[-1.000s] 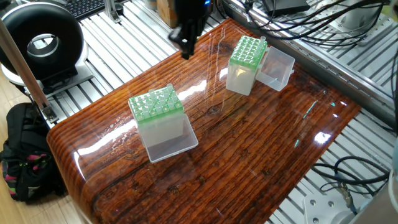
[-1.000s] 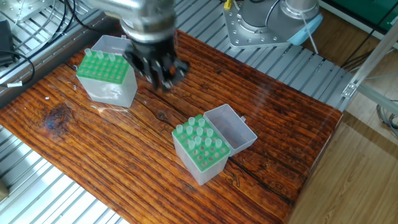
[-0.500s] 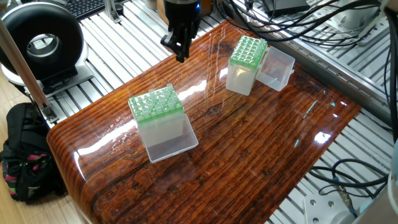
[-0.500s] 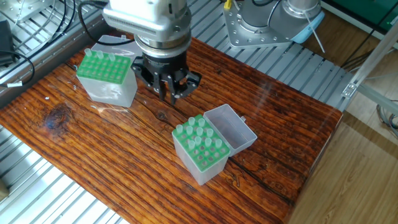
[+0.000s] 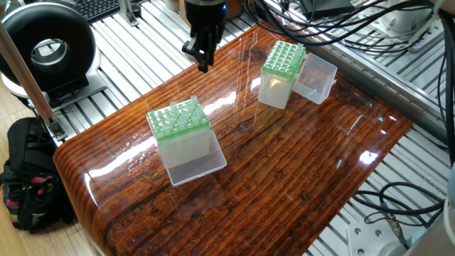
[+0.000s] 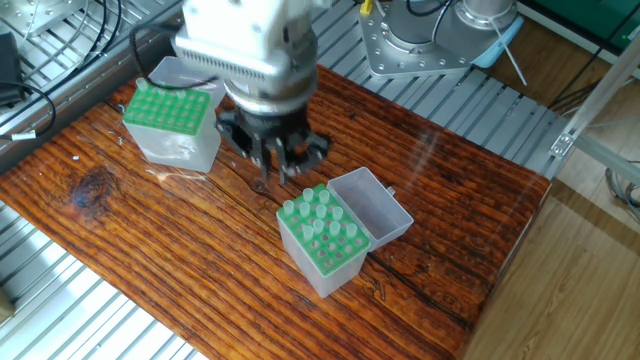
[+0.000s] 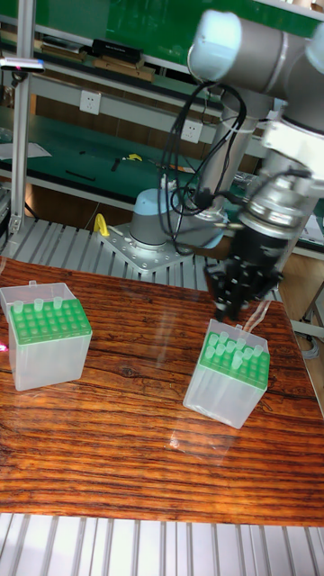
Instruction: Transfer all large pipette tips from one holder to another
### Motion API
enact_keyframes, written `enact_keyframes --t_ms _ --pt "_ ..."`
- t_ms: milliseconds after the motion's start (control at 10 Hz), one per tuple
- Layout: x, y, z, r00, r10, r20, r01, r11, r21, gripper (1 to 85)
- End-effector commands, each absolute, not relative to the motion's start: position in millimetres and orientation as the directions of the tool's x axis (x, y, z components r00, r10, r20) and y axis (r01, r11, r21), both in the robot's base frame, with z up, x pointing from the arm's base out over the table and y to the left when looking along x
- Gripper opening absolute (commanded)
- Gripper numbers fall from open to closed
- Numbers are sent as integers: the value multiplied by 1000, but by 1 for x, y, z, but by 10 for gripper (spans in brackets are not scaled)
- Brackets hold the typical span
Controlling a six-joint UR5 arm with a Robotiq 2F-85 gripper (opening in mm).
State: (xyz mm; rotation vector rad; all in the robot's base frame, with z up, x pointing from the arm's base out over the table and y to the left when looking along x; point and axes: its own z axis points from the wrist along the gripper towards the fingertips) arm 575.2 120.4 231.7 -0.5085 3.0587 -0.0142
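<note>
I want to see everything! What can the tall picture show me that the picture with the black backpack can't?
Only the tall view shows the robot's base, its whole arm and the green bench behind. Only the backpack view shows the backpack and a round black device. Both show the wooden table, the two green-topped boxes and the gripper.

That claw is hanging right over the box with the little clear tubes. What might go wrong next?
Coming down a bit off, the gripper could hit a neighbouring tip or the green rack top rather than closing on one of the large pipette tips. A push might also slide that light box on the glossy table.
</note>
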Motion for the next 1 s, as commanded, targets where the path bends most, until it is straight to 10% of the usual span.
enact_keyframes --t_ms 0,900 --pt "595 162 223 -966 -251 -68 -254 966 41 270" --pt "592 176 164 -989 -135 -56 -136 991 2 300"
